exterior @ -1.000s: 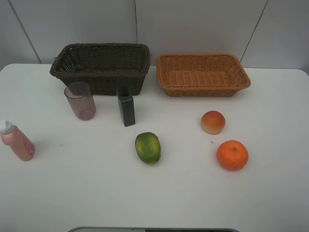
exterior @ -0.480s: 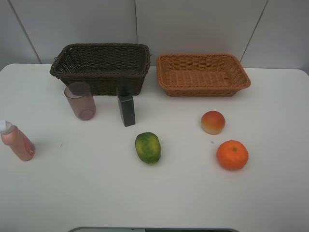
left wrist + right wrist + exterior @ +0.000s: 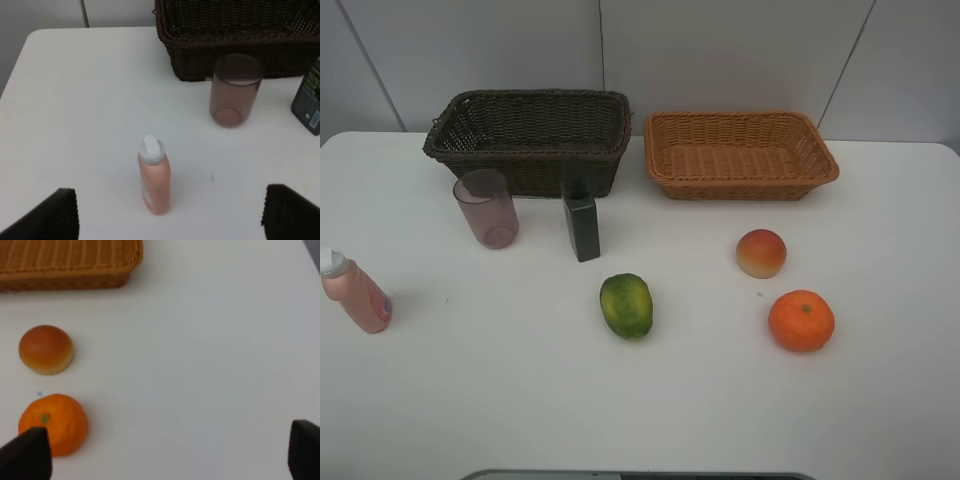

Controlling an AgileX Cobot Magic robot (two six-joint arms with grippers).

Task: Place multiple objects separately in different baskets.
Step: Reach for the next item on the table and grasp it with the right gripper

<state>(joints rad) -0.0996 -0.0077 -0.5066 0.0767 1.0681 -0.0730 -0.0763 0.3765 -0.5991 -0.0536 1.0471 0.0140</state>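
Observation:
On the white table stand a pink bottle [image 3: 355, 293] [image 3: 154, 176], a mauve tumbler [image 3: 487, 207] [image 3: 234, 90] and a dark green bottle [image 3: 582, 226] [image 3: 309, 101]. Nearer the middle and right lie a green fruit [image 3: 626, 305], a peach [image 3: 761, 252] [image 3: 46, 349] and an orange [image 3: 801, 320] [image 3: 55, 423]. The dark-brown basket [image 3: 530, 135] [image 3: 235, 25] and the tan basket [image 3: 740, 153] [image 3: 65, 265] sit empty at the back. My left gripper [image 3: 172, 212] is open, with the pink bottle just ahead of it. My right gripper [image 3: 165, 450] is open, and the orange sits by one fingertip [image 3: 27, 452]. Neither arm shows in the exterior high view.
The table [image 3: 470, 400] ends at a grey wall behind the baskets. A grey edge [image 3: 640, 475] shows at the table's near side. The tumbler and the dark green bottle stand close against the dark-brown basket's front.

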